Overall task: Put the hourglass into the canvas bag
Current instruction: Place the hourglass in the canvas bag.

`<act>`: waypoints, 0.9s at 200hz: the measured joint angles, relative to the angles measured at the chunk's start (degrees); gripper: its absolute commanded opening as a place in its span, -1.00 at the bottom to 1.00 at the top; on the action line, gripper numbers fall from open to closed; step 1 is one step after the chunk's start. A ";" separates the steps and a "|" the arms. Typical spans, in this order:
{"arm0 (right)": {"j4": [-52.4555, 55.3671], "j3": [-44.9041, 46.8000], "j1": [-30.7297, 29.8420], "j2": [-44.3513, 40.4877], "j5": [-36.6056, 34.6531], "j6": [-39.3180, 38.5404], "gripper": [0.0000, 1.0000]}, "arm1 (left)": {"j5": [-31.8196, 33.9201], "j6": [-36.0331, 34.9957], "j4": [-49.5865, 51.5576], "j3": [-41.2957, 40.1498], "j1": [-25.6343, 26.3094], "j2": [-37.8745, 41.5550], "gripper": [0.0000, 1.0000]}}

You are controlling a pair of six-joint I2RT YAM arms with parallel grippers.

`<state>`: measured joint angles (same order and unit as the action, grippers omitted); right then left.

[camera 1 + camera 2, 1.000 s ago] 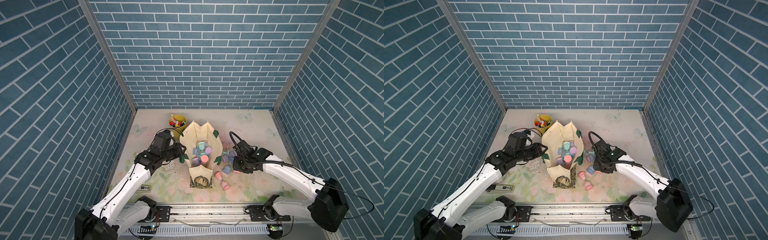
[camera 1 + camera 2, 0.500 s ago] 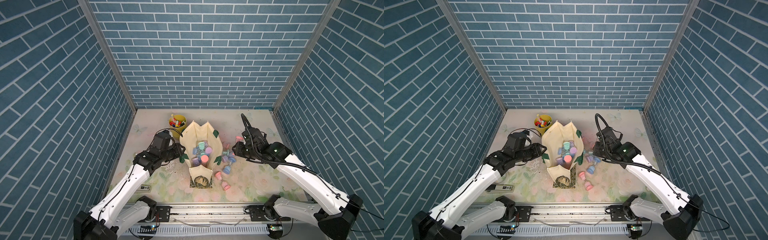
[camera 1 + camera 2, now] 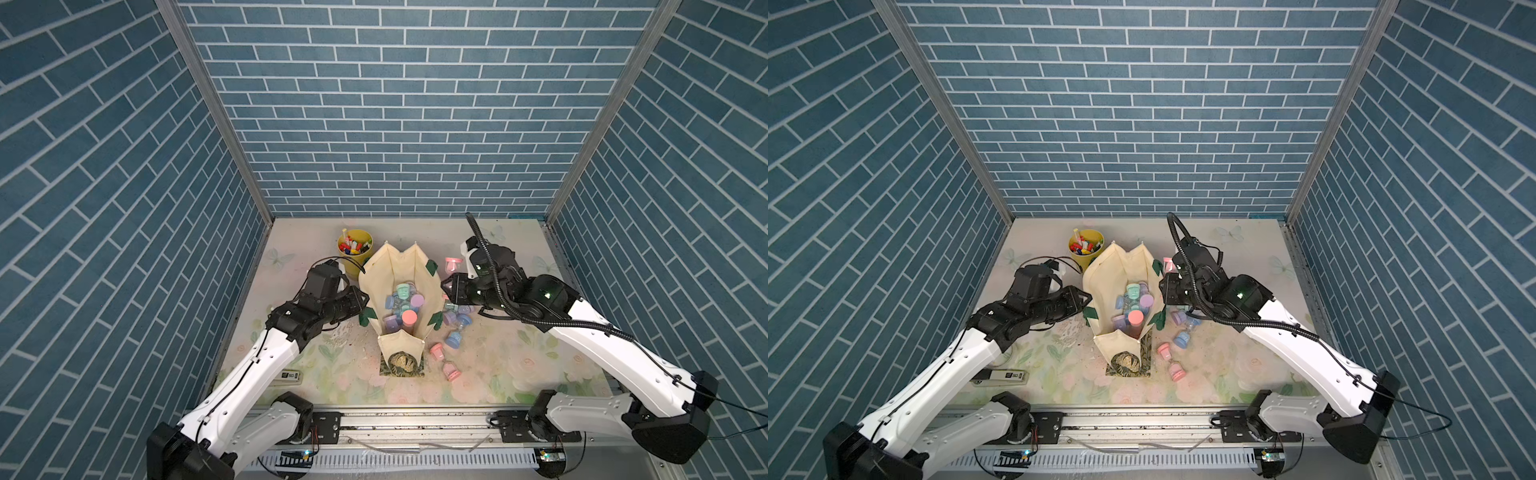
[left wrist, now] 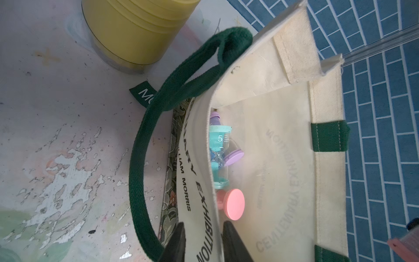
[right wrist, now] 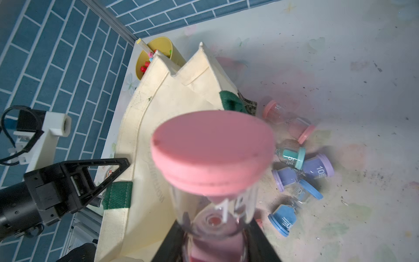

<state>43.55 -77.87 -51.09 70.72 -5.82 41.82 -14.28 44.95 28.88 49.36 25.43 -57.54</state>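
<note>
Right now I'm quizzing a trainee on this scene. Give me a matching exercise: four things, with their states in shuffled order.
Things:
1. right gripper
2. left gripper
3. cup
4. bag

States:
A. stands open, hourglasses inside
B. shut on a pink hourglass
C. holds markers
D. astride the bag's wall

Pairs: 1-B, 2-D, 3-C, 4-A.

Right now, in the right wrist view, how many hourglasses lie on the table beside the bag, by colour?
Pink hourglass: 1
Teal hourglass: 1
Purple hourglass: 1
Blue hourglass: 1
Total: 4; the held hourglass may hide more.
</note>
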 measured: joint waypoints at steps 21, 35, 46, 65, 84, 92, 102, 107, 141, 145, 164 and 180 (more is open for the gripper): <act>-0.44 -2.40 -1.05 2.34 0.02 -0.83 -0.97 | -0.15 0.11 -0.20 0.00 0.00 0.00 -0.63; -0.79 -3.96 -1.55 3.78 0.02 -1.42 -0.97 | -0.24 0.20 -0.37 0.00 0.00 0.02 -0.70; -0.83 -5.01 -1.95 4.70 0.04 -1.70 -0.97 | -0.35 0.24 -0.48 0.00 0.00 0.02 -0.74; -0.92 -6.88 -2.58 6.29 0.13 -1.86 -0.98 | -0.39 0.31 -0.55 0.00 0.00 0.04 -0.81; -0.94 -8.74 -2.95 8.02 0.52 -1.84 -0.98 | -0.57 0.28 -0.63 0.00 0.00 0.07 -0.85; -0.96 -9.46 -3.08 8.81 0.72 -1.84 -0.98 | -0.63 0.24 -0.68 0.00 0.00 0.07 -0.87; -0.94 -10.32 -3.19 9.81 0.96 -1.84 -0.98 | -0.81 0.26 -0.79 0.00 0.00 0.07 -0.90; -0.94 -10.80 -3.26 10.43 1.11 -1.84 -0.98 | -0.87 0.24 -0.83 0.00 0.00 0.07 -0.91; -0.72 -12.87 -4.07 14.05 2.05 -1.84 -0.98 | -1.09 0.20 -0.94 0.00 0.00 0.09 -1.00; -0.66 -13.14 -4.20 14.51 2.25 -1.84 -0.98 | -1.11 0.22 -0.94 0.00 0.00 0.11 -1.00; -0.48 -14.32 -4.68 16.57 2.84 -1.81 -0.98 | -1.29 0.20 -0.96 0.00 0.00 0.24 -1.00; -0.20 -15.26 -4.96 18.05 3.34 -1.79 -0.98 | -1.38 0.22 -0.96 0.00 0.00 0.39 -1.00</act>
<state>43.35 -93.12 -56.05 88.77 -2.48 40.03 -15.66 45.17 27.92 49.36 25.43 -57.14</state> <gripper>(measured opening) 0.389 0.058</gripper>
